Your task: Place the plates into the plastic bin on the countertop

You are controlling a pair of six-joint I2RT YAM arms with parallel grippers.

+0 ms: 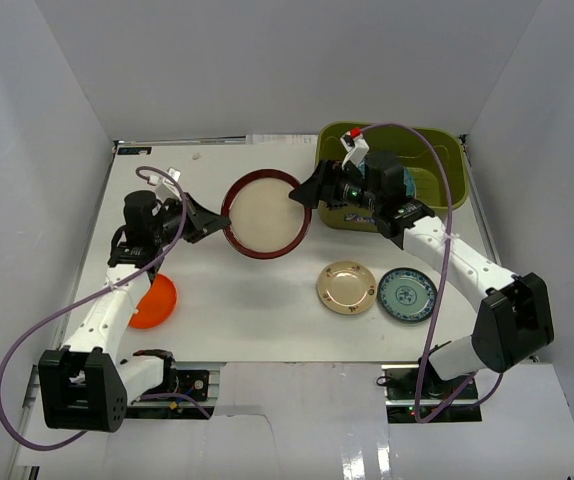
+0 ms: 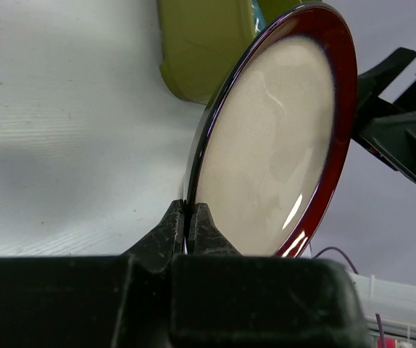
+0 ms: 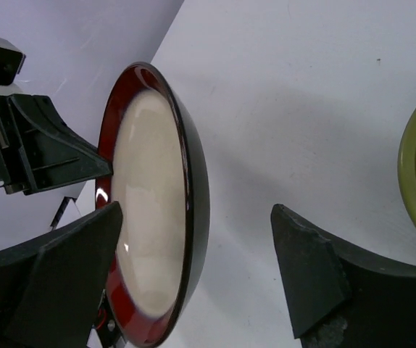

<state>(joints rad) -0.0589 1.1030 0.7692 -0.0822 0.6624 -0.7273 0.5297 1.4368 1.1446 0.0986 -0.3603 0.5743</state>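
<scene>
Nearest the arms, an orange bowl (image 1: 153, 300) was seen on the counter (image 1: 257, 315) at the left, with a gold plate (image 1: 346, 287) and a blue-green plate (image 1: 407, 294) laid side by side (not touching) at the right. Farther back, the red-rimmed plate (image 1: 265, 214) was pinched at its left edge by the left gripper (image 1: 223, 216). Its right edge was straddled, unclamped, by the spread fingers of the right gripper (image 1: 302, 197), just left of the green bin (image 1: 449, 148).

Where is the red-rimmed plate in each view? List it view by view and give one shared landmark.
Top external: red-rimmed plate at centre, just left of the olive bin.
Left wrist: centre-right, its rim pinched by the left gripper.
Right wrist: left of centre.
Shared landmark: the olive bin, visible in all three.
</scene>
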